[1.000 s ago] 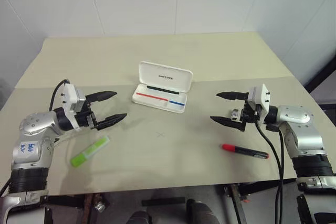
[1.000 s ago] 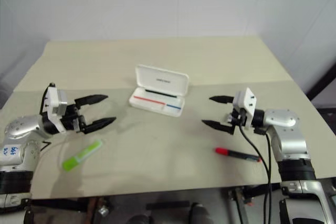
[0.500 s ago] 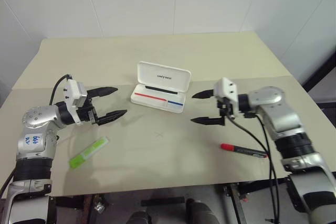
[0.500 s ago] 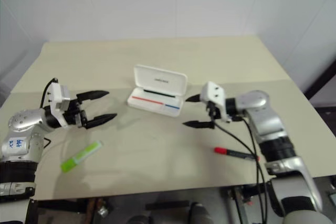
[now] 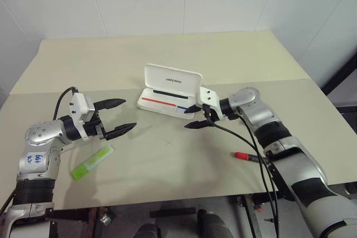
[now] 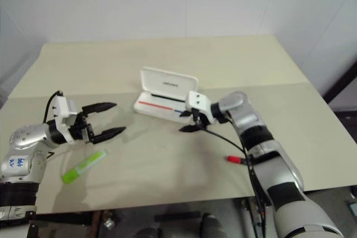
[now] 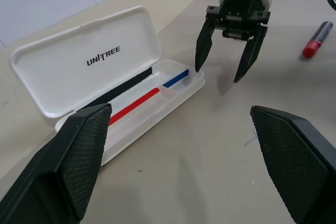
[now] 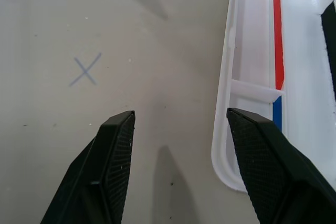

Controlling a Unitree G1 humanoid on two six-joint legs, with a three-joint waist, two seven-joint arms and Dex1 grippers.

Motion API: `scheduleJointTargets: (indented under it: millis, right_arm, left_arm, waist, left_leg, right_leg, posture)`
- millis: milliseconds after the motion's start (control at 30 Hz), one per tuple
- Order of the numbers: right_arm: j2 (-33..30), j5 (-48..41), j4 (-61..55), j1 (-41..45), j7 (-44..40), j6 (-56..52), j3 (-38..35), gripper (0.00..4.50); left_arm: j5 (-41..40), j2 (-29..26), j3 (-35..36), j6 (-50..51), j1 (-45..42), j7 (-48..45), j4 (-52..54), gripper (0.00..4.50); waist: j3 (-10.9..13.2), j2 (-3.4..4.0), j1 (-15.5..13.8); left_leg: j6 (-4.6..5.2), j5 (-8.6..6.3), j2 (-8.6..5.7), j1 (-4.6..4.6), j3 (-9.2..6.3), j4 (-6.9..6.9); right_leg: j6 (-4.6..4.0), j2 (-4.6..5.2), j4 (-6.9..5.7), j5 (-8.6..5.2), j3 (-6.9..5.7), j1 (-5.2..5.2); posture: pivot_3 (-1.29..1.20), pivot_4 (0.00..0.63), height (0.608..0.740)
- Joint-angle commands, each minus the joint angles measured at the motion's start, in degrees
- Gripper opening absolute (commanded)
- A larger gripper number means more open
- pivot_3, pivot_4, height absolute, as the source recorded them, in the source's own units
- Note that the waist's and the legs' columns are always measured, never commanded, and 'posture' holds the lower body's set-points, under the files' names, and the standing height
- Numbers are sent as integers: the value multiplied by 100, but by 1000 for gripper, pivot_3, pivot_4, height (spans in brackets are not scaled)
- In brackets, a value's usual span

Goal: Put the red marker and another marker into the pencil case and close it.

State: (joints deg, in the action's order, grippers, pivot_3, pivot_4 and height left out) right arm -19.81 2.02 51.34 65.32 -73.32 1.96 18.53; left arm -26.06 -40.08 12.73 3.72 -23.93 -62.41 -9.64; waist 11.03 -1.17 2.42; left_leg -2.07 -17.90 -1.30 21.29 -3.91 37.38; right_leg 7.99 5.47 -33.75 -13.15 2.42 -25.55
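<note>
Pencil case point(image 5: 167, 96) open – right end effector point(image 5: 196, 116) at its near corner, fingers apart; left end effector point(image 5: 118, 117) agape, empty.

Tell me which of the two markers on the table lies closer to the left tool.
The green marker is closer. It lies just below the left tool, on the robot's left side. The red marker lies far over on the right, beyond the open white case.

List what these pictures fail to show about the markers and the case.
- Red marker: the right arm crosses its barrel in the eye views; the left wrist view shows it whole.
- Pencil case: its far end runs off the right wrist view.
- Green highlighter: markings too small in the eye views.
</note>
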Motion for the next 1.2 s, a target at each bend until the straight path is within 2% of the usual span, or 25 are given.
scheduleJointTargets:
  millis: [33, 300, 767, 867, 1067, 1200]
  right_arm:
    - [95, 228, 409, 342, 118, 291, 12, 2882]
    - [158, 482, 1065, 592, -21, 605, -51, 2882]
    - [658, 1203, 2009, 1026, 655, 872, 53, 2882]
    - [742, 1358, 2065, 1089, 722, 925, 132, 2289]
    - [827, 1482, 2126, 1166, 750, 983, 125, 138]
    - [833, 1504, 2122, 1195, 764, 990, 70, 38]
  left_arm:
    - [-61, -36, 151, -30, 8, 95, 185, 4500]
    - [-95, -37, 162, -14, 56, 198, 335, 4500]
    - [-152, -78, 253, 13, 49, 374, 504, 4500]
    - [-154, -95, 318, 2, 83, 408, 524, 4500]
    - [-152, -95, 349, 53, 90, 463, 635, 4500]
    - [-137, -92, 352, 59, 88, 469, 650, 4500]
  waist:
    - [0, 0, 24]
    - [0, 0, 77]
    - [0, 0, 100]
    - [0, 0, 123]
    - [-1, -1, 133]
    - [-2, -3, 181]
  left_leg:
    - [0, 0, 0, 0, 0, 1]
    - [-3, 1, -1, 0, 0, -1]
    - [-10, 5, 0, -9, 0, 2]
    - [-11, 6, 0, -10, 0, 2]
    - [-13, 7, 0, -12, -2, 3]
    - [-12, 7, 0, -14, -2, 5]
  right_leg:
    - [0, 0, -1, 0, 0, 0]
    - [0, 1, 0, 0, -1, 0]
    - [-1, -1, -14, 0, 0, 0]
    - [-1, 0, -15, 0, 1, 0]
    - [-2, -1, -23, 0, 0, 0]
    - [-2, -1, -25, 0, 1, 1]
  posture:
    - [0, 150, 740]
    - [0, 150, 740]
    - [0, 150, 740]
    - [0, 150, 740]
    - [0, 150, 740]
    - [0, 150, 740]
